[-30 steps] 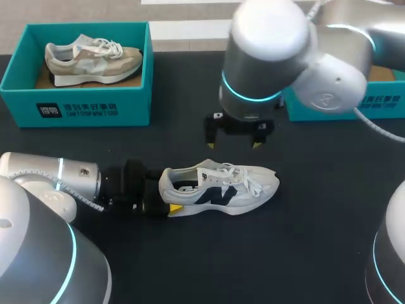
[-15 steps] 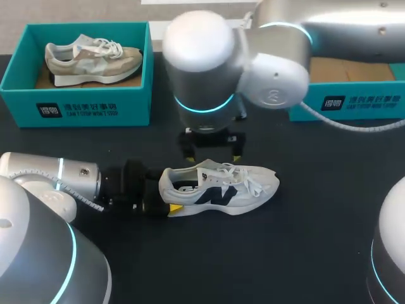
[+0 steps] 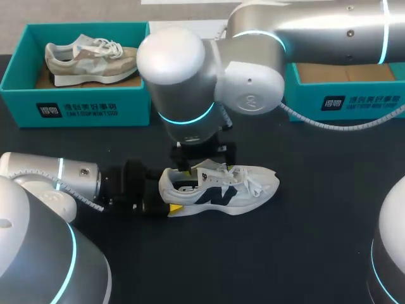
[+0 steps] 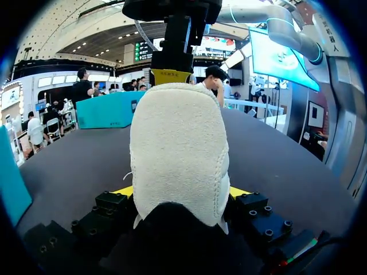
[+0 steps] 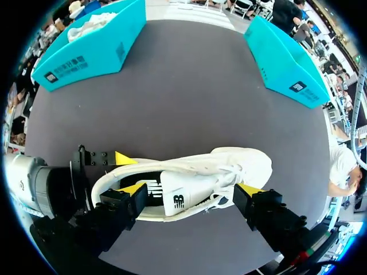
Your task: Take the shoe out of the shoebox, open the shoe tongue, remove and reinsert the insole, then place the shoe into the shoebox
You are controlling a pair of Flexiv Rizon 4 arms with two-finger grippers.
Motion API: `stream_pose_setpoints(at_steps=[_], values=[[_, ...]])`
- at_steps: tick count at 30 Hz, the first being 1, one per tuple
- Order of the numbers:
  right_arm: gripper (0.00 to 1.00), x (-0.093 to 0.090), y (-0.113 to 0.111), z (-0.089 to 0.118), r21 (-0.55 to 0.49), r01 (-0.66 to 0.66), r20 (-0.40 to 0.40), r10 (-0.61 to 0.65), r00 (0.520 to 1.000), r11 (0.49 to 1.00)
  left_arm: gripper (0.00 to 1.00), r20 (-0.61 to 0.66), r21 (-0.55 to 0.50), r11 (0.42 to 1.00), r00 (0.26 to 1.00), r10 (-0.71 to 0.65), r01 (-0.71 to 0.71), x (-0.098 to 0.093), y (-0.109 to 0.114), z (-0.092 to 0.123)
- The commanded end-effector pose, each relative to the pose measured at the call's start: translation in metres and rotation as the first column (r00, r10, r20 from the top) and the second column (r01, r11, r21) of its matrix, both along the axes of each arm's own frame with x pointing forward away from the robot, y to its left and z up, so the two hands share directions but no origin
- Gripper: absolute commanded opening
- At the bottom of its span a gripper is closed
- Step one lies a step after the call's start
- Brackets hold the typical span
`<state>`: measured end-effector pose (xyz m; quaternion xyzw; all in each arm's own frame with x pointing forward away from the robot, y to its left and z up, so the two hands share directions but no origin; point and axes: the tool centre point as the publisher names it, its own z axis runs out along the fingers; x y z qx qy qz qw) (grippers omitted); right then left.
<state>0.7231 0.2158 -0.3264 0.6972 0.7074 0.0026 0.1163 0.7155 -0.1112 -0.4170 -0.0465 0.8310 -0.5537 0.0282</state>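
Note:
A white shoe (image 3: 253,183) with a dark side logo lies on its sole on the black table, toe pointing right. My left gripper (image 3: 166,199) comes in low from the left and is shut on the shoe's heel (image 4: 178,149), one yellow tip on each side. My right gripper (image 3: 204,161) hangs open just above the shoe's collar and tongue. In the right wrist view its fingers are both over the shoe (image 5: 241,166), with the tongue (image 5: 178,197) standing up between them, touching neither. The insole is visible through the open collar.
A teal shoebox (image 3: 76,107) at the back left holds a beige shoe (image 3: 92,60). A second teal shoebox (image 3: 345,101) stands at the back right, partly behind my right arm, with bare cardboard showing inside.
My right arm has swung left and come down, from behind the shoe's toe end to just over its collar and tongue. The left gripper and the shoe have stayed put.

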Motion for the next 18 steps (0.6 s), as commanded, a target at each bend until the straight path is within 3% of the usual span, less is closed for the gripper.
stream_pose_setpoints(at_steps=[1,12,18], values=[[1.0,-0.008,0.007,-0.014,-0.157,0.121,0.045,-0.115,0.992,0.98,0.0,-0.002,0.004,1.0,1.0,0.0,0.0,-0.001,-0.004,-0.008],[1.0,-0.008,-0.002,-0.044,-0.275,0.153,0.007,-0.157,0.988,0.949,0.0,-0.002,0.004,1.0,1.0,0.0,0.0,-0.001,-0.004,-0.008],[1.0,-0.01,-0.012,-0.045,-0.353,0.181,0.016,-0.188,0.982,0.918,0.0,-0.002,0.004,1.0,1.0,0.0,0.0,-0.001,-0.004,-0.008]])
